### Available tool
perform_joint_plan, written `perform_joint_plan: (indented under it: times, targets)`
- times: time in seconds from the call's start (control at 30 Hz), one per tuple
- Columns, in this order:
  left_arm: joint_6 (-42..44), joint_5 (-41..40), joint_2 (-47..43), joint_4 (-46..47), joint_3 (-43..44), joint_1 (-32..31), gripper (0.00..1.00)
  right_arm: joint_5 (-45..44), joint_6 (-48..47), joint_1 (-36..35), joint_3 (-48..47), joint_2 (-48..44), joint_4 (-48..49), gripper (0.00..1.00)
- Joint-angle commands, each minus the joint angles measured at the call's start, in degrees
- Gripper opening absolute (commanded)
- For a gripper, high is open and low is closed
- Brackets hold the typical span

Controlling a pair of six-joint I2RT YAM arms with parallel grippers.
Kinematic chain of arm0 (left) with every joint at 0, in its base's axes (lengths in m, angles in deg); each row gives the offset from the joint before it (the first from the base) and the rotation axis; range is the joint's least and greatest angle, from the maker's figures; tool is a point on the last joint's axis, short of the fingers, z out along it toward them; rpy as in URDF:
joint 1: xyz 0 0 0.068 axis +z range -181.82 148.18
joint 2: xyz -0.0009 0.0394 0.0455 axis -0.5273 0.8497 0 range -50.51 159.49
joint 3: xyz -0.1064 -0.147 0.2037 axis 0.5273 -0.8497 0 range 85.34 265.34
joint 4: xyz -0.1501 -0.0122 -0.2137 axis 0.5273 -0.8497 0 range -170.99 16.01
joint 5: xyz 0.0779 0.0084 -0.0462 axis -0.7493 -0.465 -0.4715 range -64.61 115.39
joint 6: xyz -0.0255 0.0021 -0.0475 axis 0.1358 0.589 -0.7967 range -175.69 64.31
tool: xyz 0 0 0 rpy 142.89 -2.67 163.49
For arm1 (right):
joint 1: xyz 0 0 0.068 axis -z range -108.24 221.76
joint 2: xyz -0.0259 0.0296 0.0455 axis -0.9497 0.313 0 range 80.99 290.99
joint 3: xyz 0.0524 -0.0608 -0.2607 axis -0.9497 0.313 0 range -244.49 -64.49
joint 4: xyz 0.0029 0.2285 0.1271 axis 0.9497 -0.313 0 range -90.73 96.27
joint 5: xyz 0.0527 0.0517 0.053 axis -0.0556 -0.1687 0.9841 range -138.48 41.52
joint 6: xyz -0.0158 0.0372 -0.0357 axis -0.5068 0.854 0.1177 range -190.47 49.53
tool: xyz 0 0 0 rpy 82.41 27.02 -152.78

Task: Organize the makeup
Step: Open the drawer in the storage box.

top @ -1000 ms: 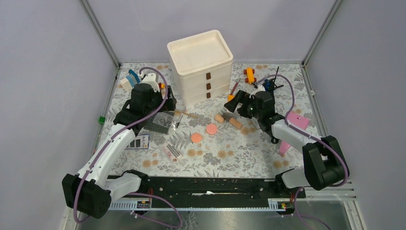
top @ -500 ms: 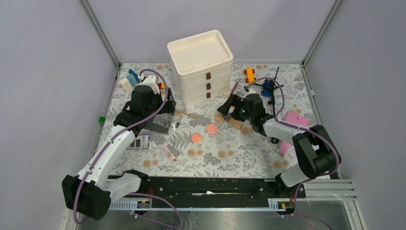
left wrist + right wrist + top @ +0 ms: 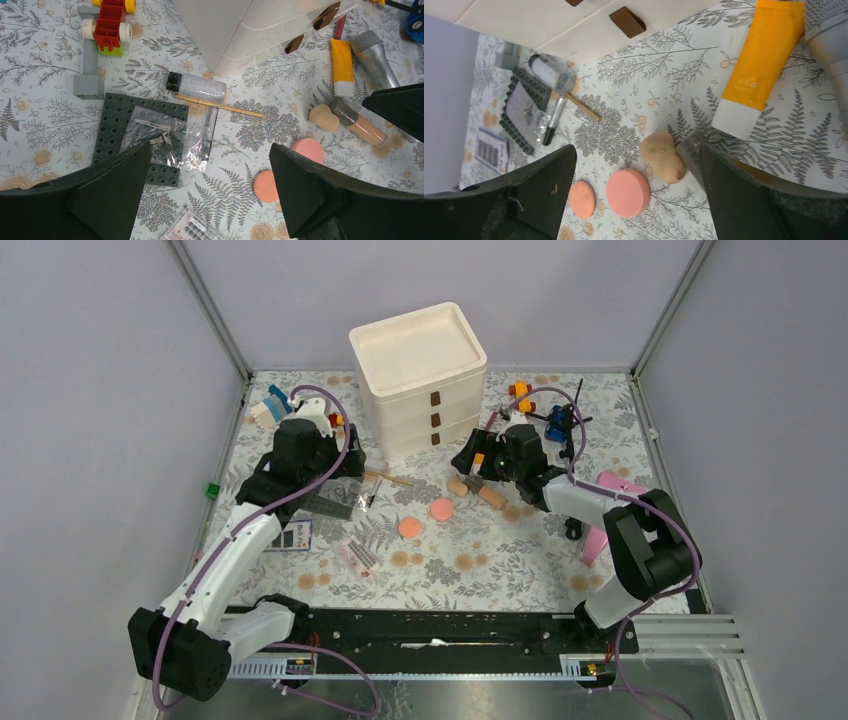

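The makeup lies scattered on the floral table in front of the white drawer unit (image 3: 420, 375). My right gripper (image 3: 636, 160) hangs open over a beige sponge (image 3: 663, 156) and two salmon-pink discs (image 3: 628, 192) (image 3: 582, 199). Its right finger hides most of the dark-capped beige tube (image 3: 359, 123). The orange tube (image 3: 764, 65) and silver-grey microphone (image 3: 376, 58) lie beside it. My left gripper (image 3: 210, 146) is open above a crinkled plastic bag (image 3: 170, 137). The black-capped clear bottle (image 3: 196, 86) and a thin brush (image 3: 218, 105) rest just beyond.
A dark baseplate (image 3: 116, 125), red brick toy (image 3: 110, 20) and grey brick (image 3: 90, 65) sit at the left. A lash box (image 3: 192, 230) lies near. An orange toy car (image 3: 520, 395), blue toy (image 3: 560, 420) and pink items (image 3: 620, 490) are at the right.
My right gripper has shifted slightly left, now over the sponge and beige tube. The left arm has barely moved. Both grippers stay open.
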Motion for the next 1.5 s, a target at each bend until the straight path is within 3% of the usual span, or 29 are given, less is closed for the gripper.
perform_joint_plan:
  times: [0.0, 0.57, 0.97, 1.47]
  targets:
    - [0.94, -1.14, -1.38, 2.04, -0.16, -0.19, 0.99, -3.86, -6.04, -0.59, -2.65, -1.61, -2.82, 0.99]
    - [0.41, 0.65, -2.04, 2.0, -0.6, -0.37, 0.99, -6.63, -11.35, 0.02, -3.33, -3.88, -7.51, 0.99]
    - [0.41, 0.23, -1.83, 1.99, -0.6, -0.37, 0.99, -2.36, -5.76, -0.77, -3.08, -0.57, 1.02, 0.99]
    - [0.2, 0.86, -2.09, 1.99, -0.69, -0.37, 0.99, -8.65, -9.53, -5.6, -5.46, 2.4, -0.14, 0.99]
